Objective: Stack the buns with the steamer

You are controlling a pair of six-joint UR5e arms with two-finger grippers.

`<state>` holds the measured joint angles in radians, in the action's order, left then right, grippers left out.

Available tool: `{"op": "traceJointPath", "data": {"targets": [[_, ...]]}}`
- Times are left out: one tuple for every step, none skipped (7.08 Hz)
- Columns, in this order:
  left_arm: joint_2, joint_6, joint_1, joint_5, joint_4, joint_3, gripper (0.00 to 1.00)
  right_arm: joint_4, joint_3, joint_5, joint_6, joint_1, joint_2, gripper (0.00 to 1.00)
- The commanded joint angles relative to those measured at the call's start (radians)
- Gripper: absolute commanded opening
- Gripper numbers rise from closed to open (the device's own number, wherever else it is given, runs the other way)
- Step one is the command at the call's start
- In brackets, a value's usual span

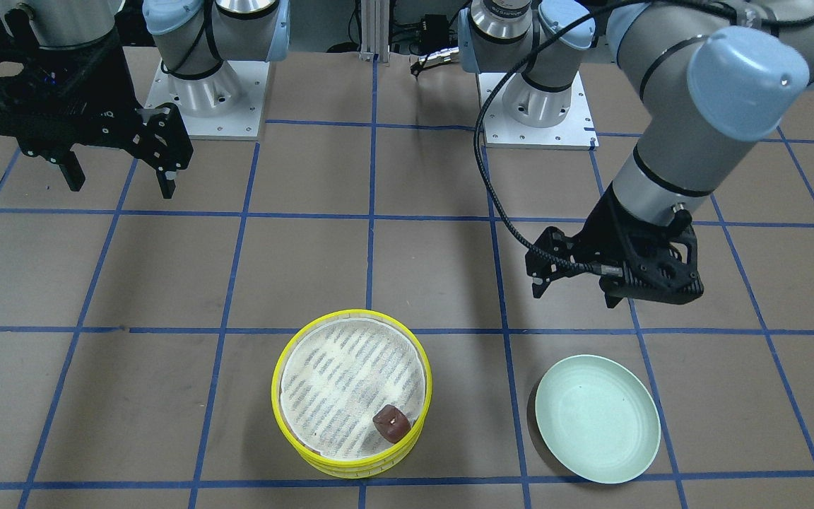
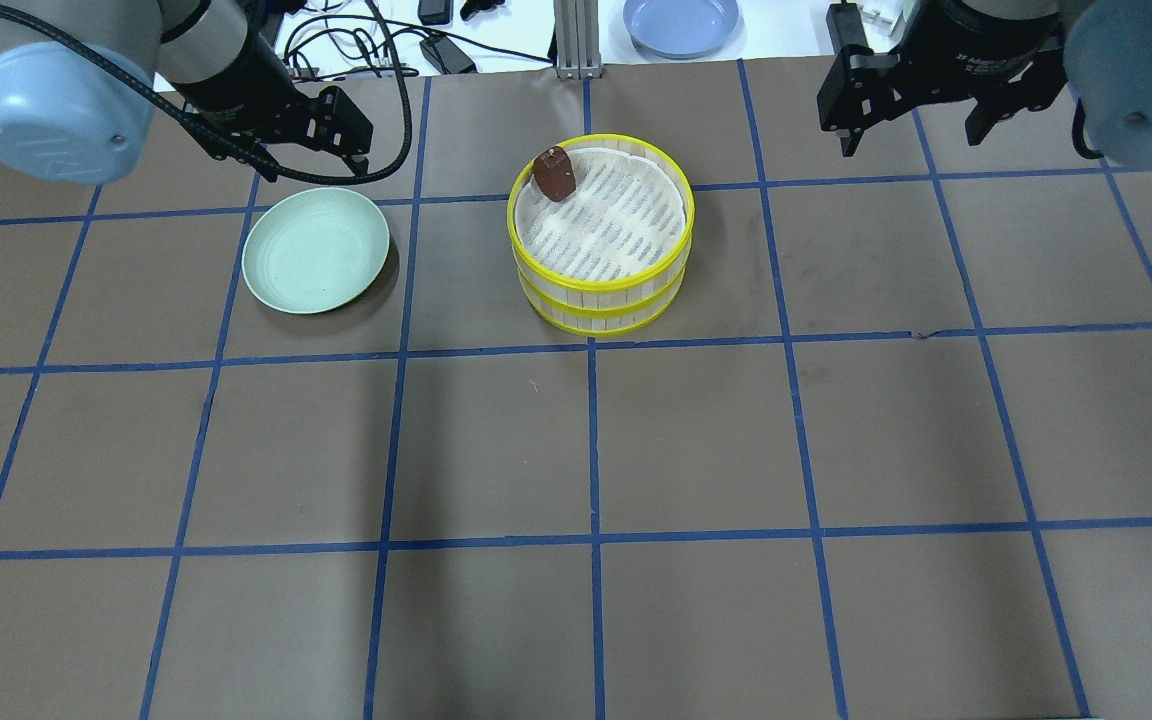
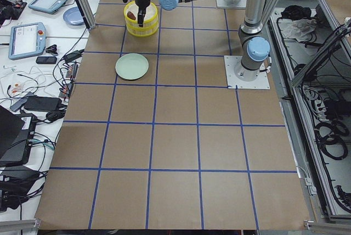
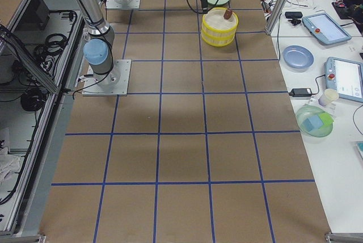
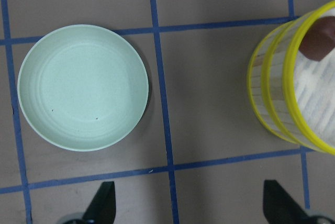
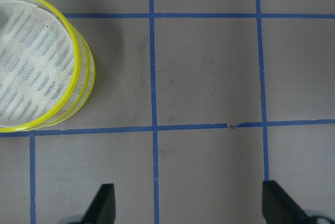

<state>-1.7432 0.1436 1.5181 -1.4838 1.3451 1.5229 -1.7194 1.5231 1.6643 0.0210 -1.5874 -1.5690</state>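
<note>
Lowest in the front-facing frame, closest to that camera, stand the steamer (image 1: 357, 468) at bottom centre and a pale green plate (image 1: 598, 418) at bottom right, well apart on the brown table (image 1: 407, 268) with its blue tape grid. Two round tiers make up the steamer, one seated squarely on the other — bright yellow rims, pale slatted-looking sides, a white mesh floor streaked with grey. On that floor, at the lower right of the circle and touching the rim, lies the brown bun (image 1: 391, 423): small, blocky-oblong, dark and glossy. No pale bun shows in any view; it may sit hidden in the lower tier. The plate is smooth, shallow and bare. Both hands hang above the table and grasp nothing: the left hand (image 1: 573, 297), at middle right of the frame above the plate, has its fingers spread wide, and the right hand (image 1: 122, 189), at upper left, is likewise released. The bun is probably light, soft and a little slick, so a gentle pinch across its narrow sides suits it best — a hard squeeze would likely dent it. A tier seems light and fairly stiff yet thin-walled; its wall, one finger inside and one outside, looks the safest hold.
</note>
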Motion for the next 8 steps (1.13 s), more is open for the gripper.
{"op": "traceJointPath", "data": {"targets": [[0.073,0.01,-0.004,-0.049,0.12,0.013,1.0,0.0,0.0,-0.004,-0.01,0.0,0.004,1.0],[0.077,0.014,-0.018,-0.053,0.141,0.014,1.0,0.0,0.002,-0.014,-0.004,0.0,0.004,1.0],[0.092,0.014,-0.032,-0.046,0.155,0.013,1.0,0.0,0.002,-0.014,-0.007,0.0,0.006,1.0],[0.096,0.014,-0.032,-0.05,0.163,0.02,1.0,0.0,0.002,-0.015,-0.006,0.0,0.006,1.0],[0.1,0.017,-0.039,-0.052,0.164,0.037,1.0,-0.002,0.002,-0.015,-0.007,0.0,0.006,1.0],[0.1,0.028,-0.041,-0.053,0.163,0.045,1.0,-0.002,0.002,-0.014,-0.006,0.0,0.006,1.0],[0.1,0.028,-0.041,-0.053,0.163,0.043,1.0,-0.002,0.002,-0.014,-0.006,0.0,0.006,1.0],[0.1,0.036,-0.041,-0.053,0.161,0.045,1.0,-0.002,0.002,-0.014,-0.006,0.0,0.006,1.0]]}}
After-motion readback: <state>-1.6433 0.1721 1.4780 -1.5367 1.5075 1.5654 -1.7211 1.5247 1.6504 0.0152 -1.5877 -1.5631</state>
